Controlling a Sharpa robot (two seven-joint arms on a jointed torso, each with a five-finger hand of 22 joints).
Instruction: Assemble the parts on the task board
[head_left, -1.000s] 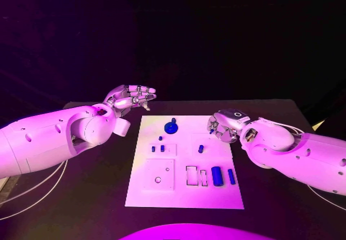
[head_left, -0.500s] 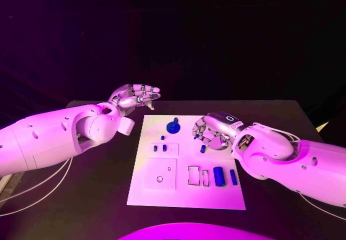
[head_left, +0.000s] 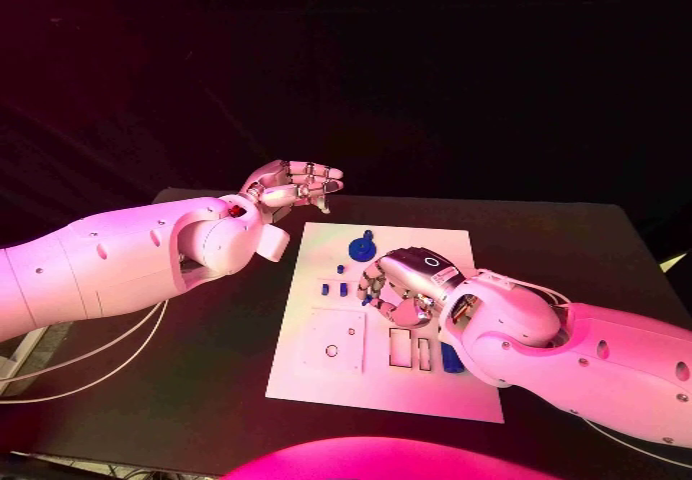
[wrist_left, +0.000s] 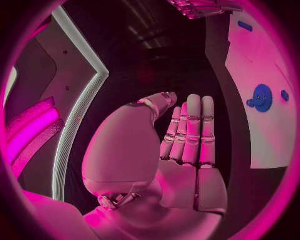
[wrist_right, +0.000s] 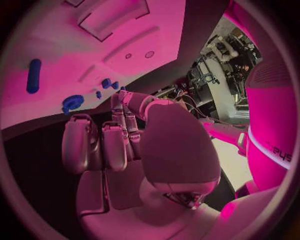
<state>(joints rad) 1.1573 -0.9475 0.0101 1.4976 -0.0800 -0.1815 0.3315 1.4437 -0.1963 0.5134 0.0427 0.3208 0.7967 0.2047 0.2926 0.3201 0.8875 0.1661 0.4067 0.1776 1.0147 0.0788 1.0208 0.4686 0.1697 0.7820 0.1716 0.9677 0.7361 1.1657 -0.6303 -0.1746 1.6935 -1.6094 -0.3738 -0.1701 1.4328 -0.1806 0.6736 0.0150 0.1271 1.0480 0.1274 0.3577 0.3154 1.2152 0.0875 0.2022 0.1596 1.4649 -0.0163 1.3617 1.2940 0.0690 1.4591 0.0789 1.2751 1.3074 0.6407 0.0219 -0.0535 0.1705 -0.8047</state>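
Right hand (head_left: 408, 287) hovers over the white rectangular task board (head_left: 433, 390), fingers curled on one of the small blue pegs (head_left: 335, 290) that look light, stiff, best pinched by their sides, while the left hand (head_left: 293, 187) idles half-curled and empty beyond the board.

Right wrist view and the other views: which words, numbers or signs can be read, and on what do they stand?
Dark letters on the robot's white casing in the right wrist view: too blurred and bent to read with certainty.
Round ring mark on the back of the right hand: a sign, no letters.
Task board: no text legible.
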